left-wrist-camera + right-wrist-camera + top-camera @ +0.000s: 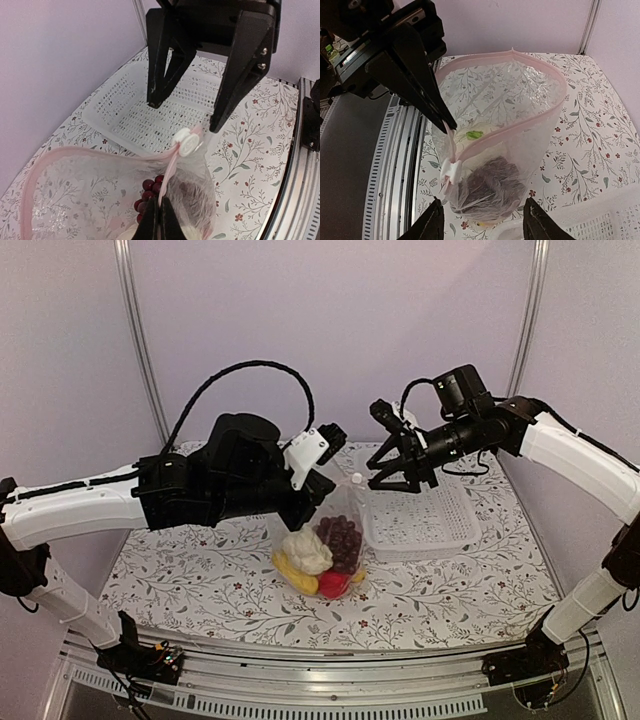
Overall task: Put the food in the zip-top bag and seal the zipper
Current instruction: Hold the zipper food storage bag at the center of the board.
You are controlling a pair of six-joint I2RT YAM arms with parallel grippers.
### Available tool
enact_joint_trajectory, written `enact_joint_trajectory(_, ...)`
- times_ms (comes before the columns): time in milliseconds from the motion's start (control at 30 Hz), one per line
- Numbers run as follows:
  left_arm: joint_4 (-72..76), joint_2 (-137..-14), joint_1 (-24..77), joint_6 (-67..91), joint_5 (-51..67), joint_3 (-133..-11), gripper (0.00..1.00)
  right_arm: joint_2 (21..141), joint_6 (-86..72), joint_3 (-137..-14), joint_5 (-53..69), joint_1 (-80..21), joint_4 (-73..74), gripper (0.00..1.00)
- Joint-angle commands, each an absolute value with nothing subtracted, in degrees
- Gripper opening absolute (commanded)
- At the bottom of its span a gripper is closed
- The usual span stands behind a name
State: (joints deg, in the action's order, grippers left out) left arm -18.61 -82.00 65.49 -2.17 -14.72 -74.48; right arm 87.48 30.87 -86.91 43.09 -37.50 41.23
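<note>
The clear zip-top bag (330, 540) hangs upright over the table with its mouth open. In it are a white cauliflower (307, 550), dark red grapes (343, 538), yellow pieces (293, 573) and a red pepper (333, 584). A green piece (474, 134) shows in the right wrist view. My left gripper (160, 219) is shut on the pinkish zipper (170, 172) just behind the white slider (186, 142). My right gripper (400, 478) is open and empty. It hovers a short way from the slider's (451, 172) end, with the bag (510, 150) between its fingers' line of sight.
A white mesh basket (420, 520) stands on the floral cloth right of the bag, under my right gripper. It also shows in the left wrist view (135, 112). The table's metal front rail (395, 165) lies in front of the left arm.
</note>
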Motion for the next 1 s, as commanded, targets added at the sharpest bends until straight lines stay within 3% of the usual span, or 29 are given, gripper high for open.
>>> enact_joint_trajectory(0,-15.32,-80.68,65.13,-1.37,-15.8,-74.27,0.0,87.4,29.97,-86.13,47.66,-37.62,40.49,0.53)
enact_joint_trajectory(200,-14.51,-80.61,65.14,-0.75,-16.36,-74.19,0.0,87.74,32.09,-85.92,49.98,-37.83,42.79,0.56)
enact_joint_trajectory(333,-13.7,-80.81,65.13,-0.55,-16.05,-74.09,0.0,88.95,29.9,-85.87,48.6,-38.27,40.79,0.53)
enact_joint_trajectory(733,-13.72,-80.57,64.98,-0.14,-16.16,-73.79,0.0,91.2,26.52,-87.14,46.48,-38.32,38.11,0.13)
enact_joint_trajectory(867,-13.59,-81.04,65.0,-0.13,-15.67,-73.81,0.0,89.99,27.17,-86.66,47.49,-38.53,37.84,0.26)
enact_joint_trajectory(967,-13.46,-81.45,64.88,-0.17,-15.32,-74.12,0.0,89.9,27.41,-86.87,46.97,-39.08,37.71,0.27)
